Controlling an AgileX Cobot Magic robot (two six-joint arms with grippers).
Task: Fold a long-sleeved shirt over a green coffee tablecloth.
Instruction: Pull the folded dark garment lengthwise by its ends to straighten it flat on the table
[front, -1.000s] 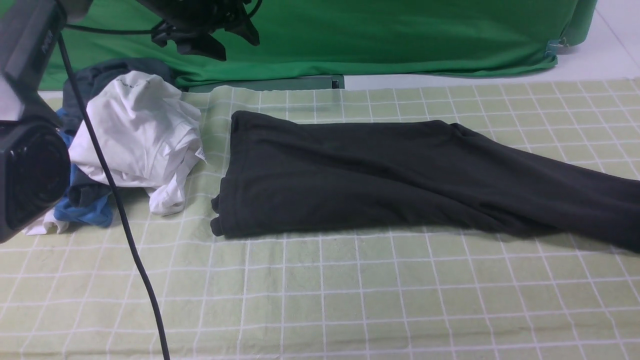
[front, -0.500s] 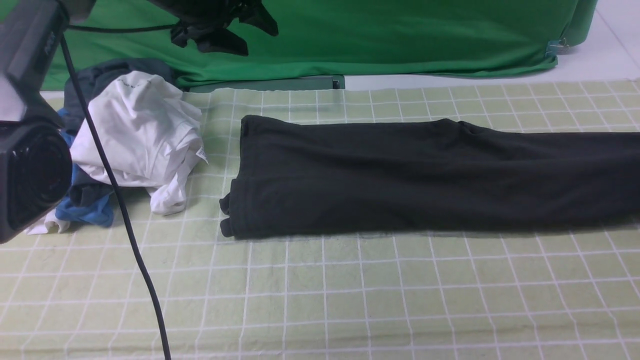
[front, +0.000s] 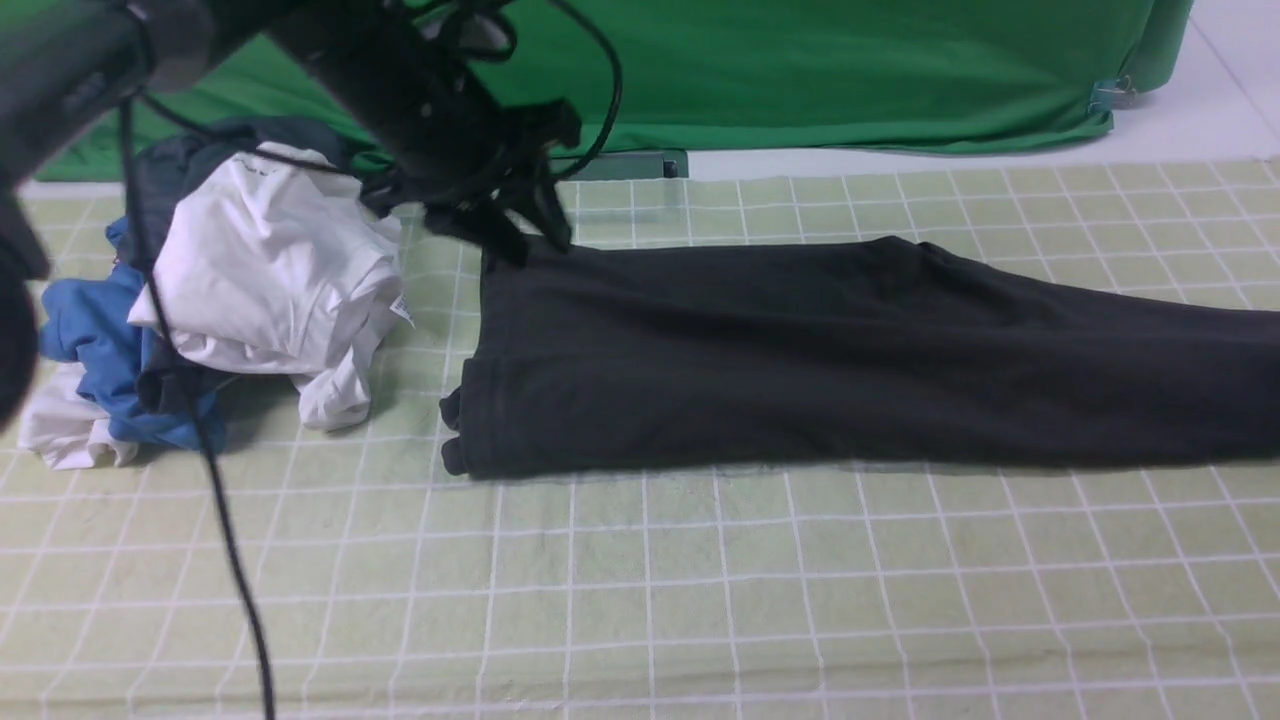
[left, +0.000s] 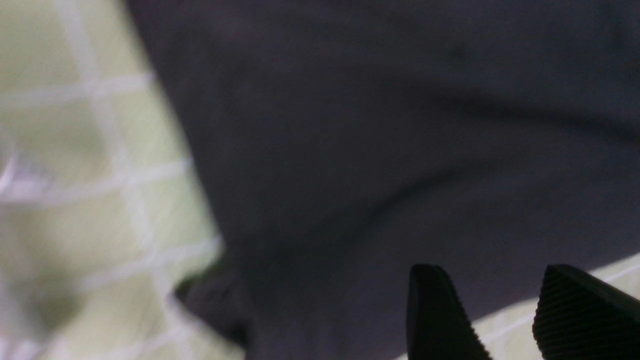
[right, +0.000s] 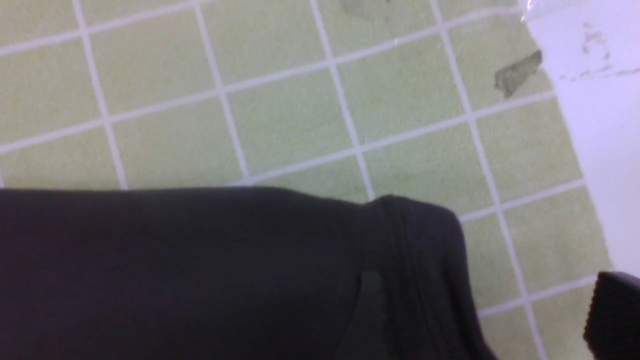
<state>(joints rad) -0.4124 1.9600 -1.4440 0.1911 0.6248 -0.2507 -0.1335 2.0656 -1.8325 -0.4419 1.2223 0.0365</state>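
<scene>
The long-sleeved shirt lies black and folded into a long band across the green coffee tablecloth, running off the right edge of the front view. My left gripper is in the air above the band's far left corner. In the left wrist view the left gripper is open, its two ribbed fingers above the shirt with nothing clamped. My right gripper is open beside the hemmed end of the shirt, which rests flat on the tablecloth; one fingertip shows clearly. It is out of the front view.
A crumpled white shirt, a blue garment and a dark one are heaped at the left. Plain deep green fabric hangs behind. A black cable trails over the near left. Bare white surface borders the tablecloth's right edge.
The left arm swung down from the top to above the shirt's far left corner. The shirt's right end shifted from slanting near-right to lying straighter, then settled. The right jaws opened off it.
</scene>
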